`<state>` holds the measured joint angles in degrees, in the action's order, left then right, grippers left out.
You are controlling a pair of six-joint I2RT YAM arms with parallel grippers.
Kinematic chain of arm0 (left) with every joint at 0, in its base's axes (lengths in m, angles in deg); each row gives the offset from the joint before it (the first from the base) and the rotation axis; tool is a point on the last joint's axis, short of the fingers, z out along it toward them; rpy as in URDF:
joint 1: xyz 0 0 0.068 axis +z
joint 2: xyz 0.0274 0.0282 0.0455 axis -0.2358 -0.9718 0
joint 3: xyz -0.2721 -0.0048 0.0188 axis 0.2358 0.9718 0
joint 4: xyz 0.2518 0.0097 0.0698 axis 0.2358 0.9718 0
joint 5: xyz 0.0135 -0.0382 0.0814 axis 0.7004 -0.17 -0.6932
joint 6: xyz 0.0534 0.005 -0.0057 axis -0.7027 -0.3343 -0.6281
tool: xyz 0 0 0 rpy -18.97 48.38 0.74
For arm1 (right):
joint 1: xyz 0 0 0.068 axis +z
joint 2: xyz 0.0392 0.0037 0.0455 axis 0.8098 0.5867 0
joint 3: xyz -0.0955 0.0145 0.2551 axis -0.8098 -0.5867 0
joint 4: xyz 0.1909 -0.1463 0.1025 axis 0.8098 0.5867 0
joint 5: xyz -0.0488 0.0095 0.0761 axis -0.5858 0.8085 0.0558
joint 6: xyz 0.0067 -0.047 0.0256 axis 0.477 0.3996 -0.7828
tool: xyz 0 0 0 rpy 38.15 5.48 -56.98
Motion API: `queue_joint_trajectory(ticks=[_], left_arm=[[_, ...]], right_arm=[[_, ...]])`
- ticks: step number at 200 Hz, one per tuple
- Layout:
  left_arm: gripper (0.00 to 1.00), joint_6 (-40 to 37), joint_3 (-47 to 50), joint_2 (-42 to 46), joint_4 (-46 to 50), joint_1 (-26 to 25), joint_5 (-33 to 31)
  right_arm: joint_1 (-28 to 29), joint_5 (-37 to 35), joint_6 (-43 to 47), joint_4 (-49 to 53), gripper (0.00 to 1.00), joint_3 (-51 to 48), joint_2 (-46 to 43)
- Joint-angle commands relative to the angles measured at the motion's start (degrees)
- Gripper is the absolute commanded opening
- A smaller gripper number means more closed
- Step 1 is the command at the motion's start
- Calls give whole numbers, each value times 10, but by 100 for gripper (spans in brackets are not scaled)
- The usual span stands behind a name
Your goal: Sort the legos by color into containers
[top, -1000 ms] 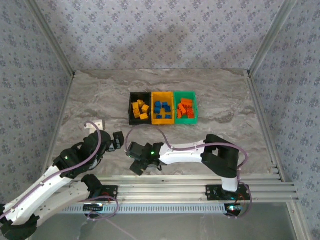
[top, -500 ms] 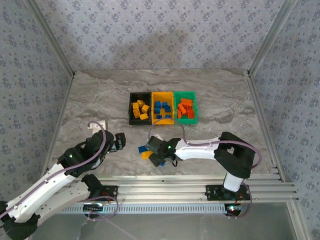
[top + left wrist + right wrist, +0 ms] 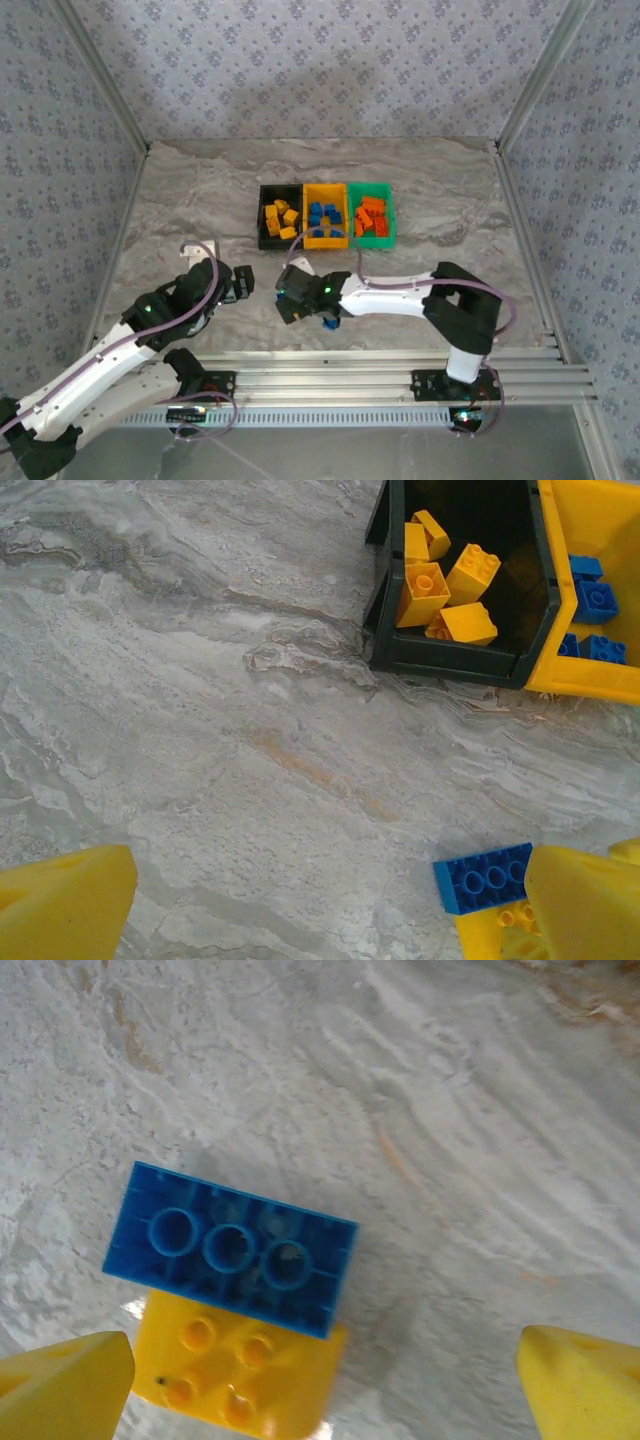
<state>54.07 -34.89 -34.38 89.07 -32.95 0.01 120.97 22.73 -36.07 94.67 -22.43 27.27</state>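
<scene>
Spread wide, the right arm's yellow fingers (image 3: 60,1385) needed to straddle only the blue plastic brick (image 3: 232,1248), not the yellow plastic brick (image 3: 240,1385) touching it.

Soft, even light from above; faint shadow hugs the blue brick (image 3: 230,1250), near corners of wrist views blur out.

Between my right fingers (image 3: 580,1385) bare table (image 3: 450,1110) lies open on one side; a blue brick (image 3: 230,1260) touching a yellow brick (image 3: 240,1385) blocks the other. My left claw (image 3: 242,283) sits near, perhaps crowding.
</scene>
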Motion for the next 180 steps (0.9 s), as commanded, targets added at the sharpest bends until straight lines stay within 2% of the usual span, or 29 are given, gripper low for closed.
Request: queue_joint_trajectory(ticks=[1,40,62,105,129,154,180], left_arm=[[100,4,4,13,5,4,-4],[100,5,9,20,7,5,-5],[100,6,13,22,6,5,-5],[100,9,20,24,2,6,0],[100,9,24,24,-2,7,2],[100,8,26,23,0,7,1],[100,6,27,25,3,8,-1]], right_arm=[[19,-32,-57,53,100,41,35],[14,2,-54,93,100,70,74],[3,13,-66,91,97,40,85],[-36,12,-91,39,85,-49,28],[-52,11,-91,34,86,-64,9],[-40,23,-87,33,88,-45,24],[-23,23,-81,63,85,-18,57]])
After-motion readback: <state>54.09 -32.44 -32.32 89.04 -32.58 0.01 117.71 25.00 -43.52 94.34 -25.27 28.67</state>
